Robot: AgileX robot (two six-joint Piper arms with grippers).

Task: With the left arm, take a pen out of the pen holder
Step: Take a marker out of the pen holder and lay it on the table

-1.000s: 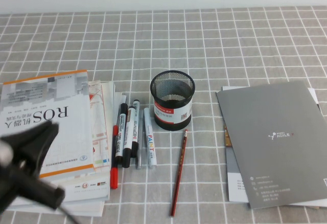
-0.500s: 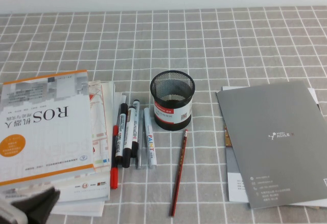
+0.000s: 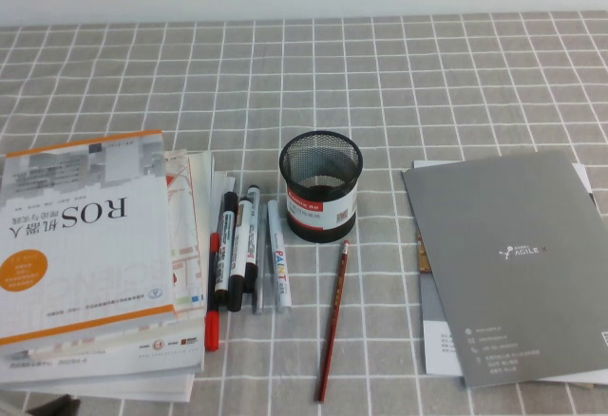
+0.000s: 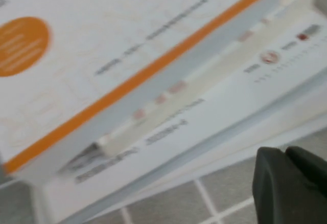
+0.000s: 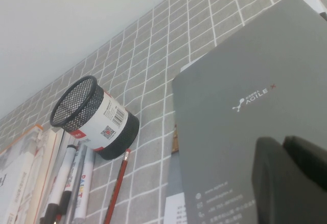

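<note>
The pen holder looks empty, a pencil and markers lying on the surface beside it, so the job seems done; left tool is pinched together, empty, beside the book stack, and right tool likewise, over the grey booklet.

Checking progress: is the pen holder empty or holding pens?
Empty: pen holder shows only mesh inside; pens lie beside it. Left gripper by books, right gripper by booklet.

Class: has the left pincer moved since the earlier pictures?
Yes: left pincer withdrew toward the robot, off the book stack; right pincer sits near grey booklet.
</note>
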